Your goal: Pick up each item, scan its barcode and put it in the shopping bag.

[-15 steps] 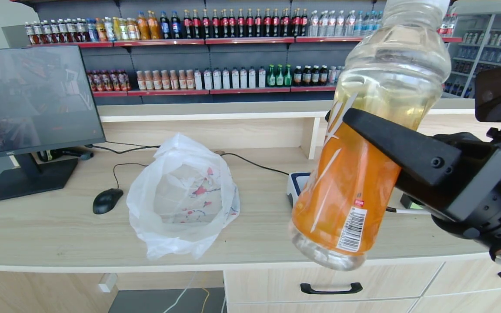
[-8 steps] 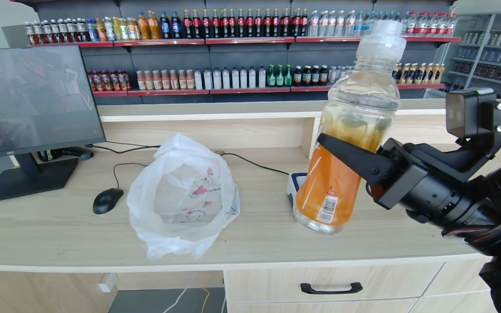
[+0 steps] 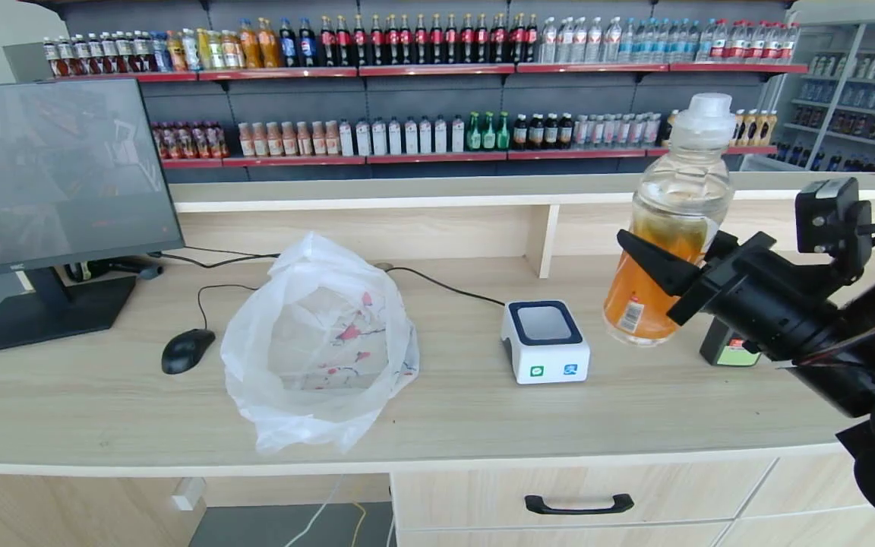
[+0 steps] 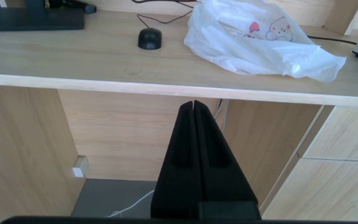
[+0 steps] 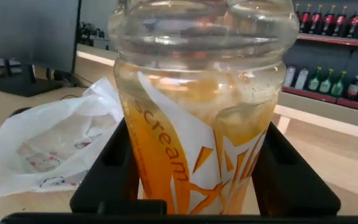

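My right gripper [image 3: 669, 277] is shut on a clear bottle of orange drink [image 3: 669, 228], held nearly upright above the counter, right of the white barcode scanner [image 3: 544, 339]. A barcode label faces outward near the bottle's base. In the right wrist view the bottle [image 5: 201, 118] sits between the two black fingers [image 5: 107, 171]. The open white plastic shopping bag [image 3: 321, 346] lies on the counter left of the scanner, and shows too as the bag [image 4: 260, 37] in the left wrist view. My left gripper [image 4: 194, 109] is shut and is held at about the height of the counter top.
A monitor [image 3: 50, 178] stands at the counter's left with a black mouse [image 3: 187, 349] and cables beside it. A small dark device [image 3: 726, 349] sits behind the bottle. A raised shelf ledge [image 3: 422, 194] borders the back. Drawers [image 3: 578, 503] lie below the counter.
The right gripper has carried the bottle away from the camera, down and to the right, uncovering the scanner. The left arm, the bag and the mouse stayed put.
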### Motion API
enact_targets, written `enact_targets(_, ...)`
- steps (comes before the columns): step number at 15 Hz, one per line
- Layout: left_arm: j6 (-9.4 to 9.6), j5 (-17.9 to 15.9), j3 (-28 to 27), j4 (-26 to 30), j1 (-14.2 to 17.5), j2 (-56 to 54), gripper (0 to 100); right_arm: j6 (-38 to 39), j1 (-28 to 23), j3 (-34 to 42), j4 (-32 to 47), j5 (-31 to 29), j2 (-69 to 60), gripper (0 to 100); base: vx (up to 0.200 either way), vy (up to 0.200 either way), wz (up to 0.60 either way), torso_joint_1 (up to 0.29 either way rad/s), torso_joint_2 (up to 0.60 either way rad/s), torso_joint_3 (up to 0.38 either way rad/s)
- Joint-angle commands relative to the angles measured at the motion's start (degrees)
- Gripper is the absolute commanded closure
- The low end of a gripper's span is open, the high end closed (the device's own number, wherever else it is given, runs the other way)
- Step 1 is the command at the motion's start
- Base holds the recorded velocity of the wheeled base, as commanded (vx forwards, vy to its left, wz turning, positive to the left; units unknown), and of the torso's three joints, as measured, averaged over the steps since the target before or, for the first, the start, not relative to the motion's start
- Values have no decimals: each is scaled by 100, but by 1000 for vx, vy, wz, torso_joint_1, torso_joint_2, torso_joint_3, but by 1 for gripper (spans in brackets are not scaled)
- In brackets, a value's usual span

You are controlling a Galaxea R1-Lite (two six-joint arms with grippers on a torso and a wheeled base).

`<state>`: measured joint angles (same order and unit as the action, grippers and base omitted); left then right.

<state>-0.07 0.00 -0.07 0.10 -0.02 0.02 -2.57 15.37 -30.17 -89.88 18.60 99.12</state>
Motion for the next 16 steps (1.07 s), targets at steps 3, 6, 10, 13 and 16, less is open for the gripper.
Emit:
enact_targets(3, -1, 0, -1, -1, -6, -2, 100, -332, -272, 46, -12, -1025, -24, 100, 0, 0, 0, 0, 0, 0)
enact_targets(6, -1, 0, -1, -1, -15, -2, 100, -314, -272, 38, -12, -1254, -33, 100, 0, 0, 0, 0, 0, 0)
enact_targets(10, -19, 0, 7, -1, -6, -2, 100, -129, -289, 46, -12, -1236, -112, 100, 0, 0, 0, 0, 0, 0)
enact_targets(13, -45, 0, -1, -1, 2, -2, 100, -121, -316, 178, -12, -1236, -218, 100, 0, 67, 0, 1, 1, 1)
enact_targets(16, -45, 0, -1, -1, 2, -2, 100, -112, -342, 170, -12, -1236, -253, 100, 0, 200, 0, 2, 4, 2)
